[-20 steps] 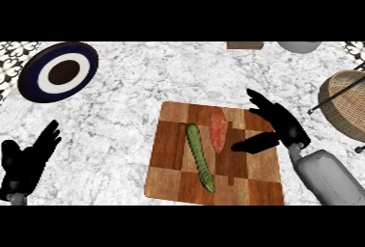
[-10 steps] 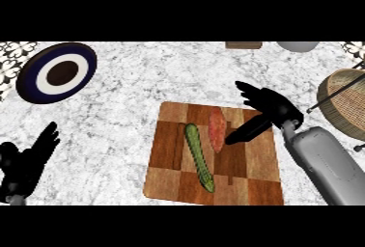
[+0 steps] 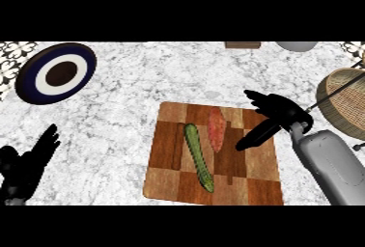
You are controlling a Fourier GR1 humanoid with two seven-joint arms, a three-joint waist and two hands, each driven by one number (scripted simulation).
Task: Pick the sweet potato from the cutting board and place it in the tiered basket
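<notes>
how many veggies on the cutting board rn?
2. The sweet potato lies near the cutting board's far edge; the cucumber lies just left of it, running nearer. None appears hidden.

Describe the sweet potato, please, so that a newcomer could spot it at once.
Find the wooden cutting board in the middle of the counter. Two long vegetables lie on it; the sweet potato is the shorter, reddish-orange one, right of the green cucumber.

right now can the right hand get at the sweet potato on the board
Probably yes. The right hand is open just right of the sweet potato, nothing between them; the cucumber lies on its far side.
</notes>
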